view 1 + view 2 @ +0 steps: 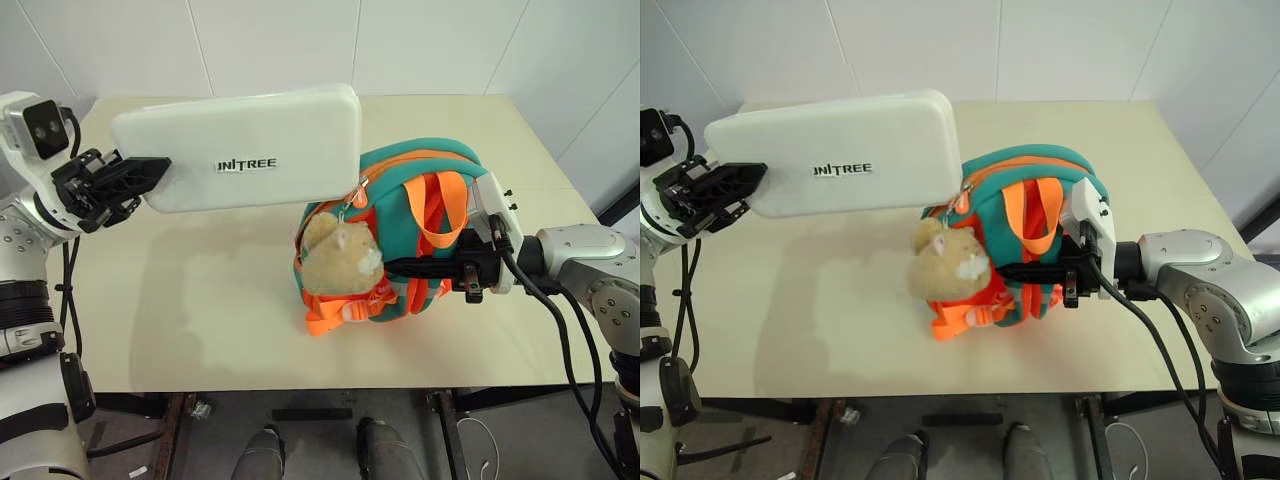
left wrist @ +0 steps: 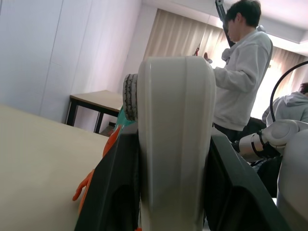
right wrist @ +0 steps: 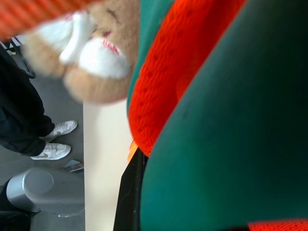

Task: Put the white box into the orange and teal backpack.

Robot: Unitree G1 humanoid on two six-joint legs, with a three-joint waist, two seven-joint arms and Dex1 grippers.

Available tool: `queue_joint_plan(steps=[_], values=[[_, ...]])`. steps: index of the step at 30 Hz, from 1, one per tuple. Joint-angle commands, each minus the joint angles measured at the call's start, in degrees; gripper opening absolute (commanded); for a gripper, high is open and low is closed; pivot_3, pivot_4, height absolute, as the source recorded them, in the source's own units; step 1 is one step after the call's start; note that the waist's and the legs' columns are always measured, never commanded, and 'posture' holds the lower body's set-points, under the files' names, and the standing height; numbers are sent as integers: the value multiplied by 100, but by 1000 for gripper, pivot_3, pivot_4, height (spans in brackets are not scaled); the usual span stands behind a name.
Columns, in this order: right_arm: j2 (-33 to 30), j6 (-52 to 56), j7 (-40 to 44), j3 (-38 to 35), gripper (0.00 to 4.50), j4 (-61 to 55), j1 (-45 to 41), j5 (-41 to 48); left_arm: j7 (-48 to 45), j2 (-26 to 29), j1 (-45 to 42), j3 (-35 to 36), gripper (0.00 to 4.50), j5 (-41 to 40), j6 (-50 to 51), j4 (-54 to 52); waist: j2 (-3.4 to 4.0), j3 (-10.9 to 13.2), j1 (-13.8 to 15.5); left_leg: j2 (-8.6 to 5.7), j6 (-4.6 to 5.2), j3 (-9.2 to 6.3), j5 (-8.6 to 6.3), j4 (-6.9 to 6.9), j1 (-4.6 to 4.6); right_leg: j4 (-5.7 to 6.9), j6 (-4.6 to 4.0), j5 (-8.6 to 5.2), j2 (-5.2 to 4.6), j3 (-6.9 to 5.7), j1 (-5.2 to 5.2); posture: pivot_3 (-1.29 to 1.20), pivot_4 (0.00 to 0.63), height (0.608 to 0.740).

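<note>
The left gripper (image 1: 140, 180) clamps the white box (image 1: 245, 148) in the air, its far end above the orange and teal backpack (image 1: 400, 225). The right gripper (image 1: 400, 267), closed, seemingly pinches the backpack's fabric.

A robotics lab or test room

Plain white panelled walls (image 1: 300, 40) fill the upper frame behind a bare beige table (image 1: 180, 300); in the left wrist view, curtains (image 2: 178, 38) hang at upper centre, a second table (image 2: 96, 101) stands at middle left, and a person in a hoodie (image 2: 240, 72) stands upper right.
</note>
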Motion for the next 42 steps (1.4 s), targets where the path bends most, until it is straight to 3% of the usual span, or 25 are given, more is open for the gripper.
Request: queue_joint_plan(steps=[1, 6, 14, 19, 25, 33, 37, 42], values=[[44, -89, -37, -143, 0, -65, -41, 18, -331, 201, -28, -246, 1262, 240, -223, -258, 0, 0, 2, 0, 0, 0, 0, 1, 0, 1, 0, 0, 0, 0, 0, 0, 150, 740], [70, -84, -20, -133, 0, -44, -72, -27, -629, 464, 25, -704, 1261, 775, -871, 92, 0, 0, 10, 0, 0, 0, 0, 1, 1, 1, -1, 0, -1, 0, 0, 0, 150, 740], [168, -78, -13, -77, 0, -26, -149, -70, -648, 843, -88, -1450, 1257, 937, -1798, 664, 0, 0, 9, 0, 0, 0, 0, 1, 1, 1, -5, -3, 0, 0, 1, 0, 150, 740], [245, -66, -20, -39, 0, -47, -167, -79, -648, 692, -515, -1765, 1247, 1222, -2276, 1059, 0, 0, 21, 0, 1, 0, 0, 2, 1, 3, -5, -3, 0, 0, 1, 0, 150, 740], [431, -31, -118, 42, 0, -126, -198, -61, -634, 318, -928, -2034, 1246, 1563, -2370, 1115, -1, -1, 19, 0, 2, 0, 1, 5, 2, 3, -4, -2, 0, -1, 6, 0, 150, 740], [640, -6, -234, 124, 0, -185, -244, -26, 139, -512, -1158, -2228, 1246, 2177, -2399, 783, -1, 0, 2, 0, 2, -1, 1, 6, 3, 9, -2, -1, 1, 0, 6, 0, 150, 740], [738, -32, -258, 181, 0, -181, -269, -27, 724, -1314, -1315, -2445, 1246, 2524, -2398, 551, -1, -1, 33, 0, 3, -2, 2, 11, 3, 13, -1, 0, 1, 0, 6, 0, 150, 740], [784, -34, -260, 186, 0, -179, -283, -62, 1334, -1929, -1342, -2455, 1246, 2822, -2400, 478, -1, 0, 10, -4, 4, -5, 2, 27, 0, 10, 8, 4, 1, 1, 15, 0, 150, 740]])
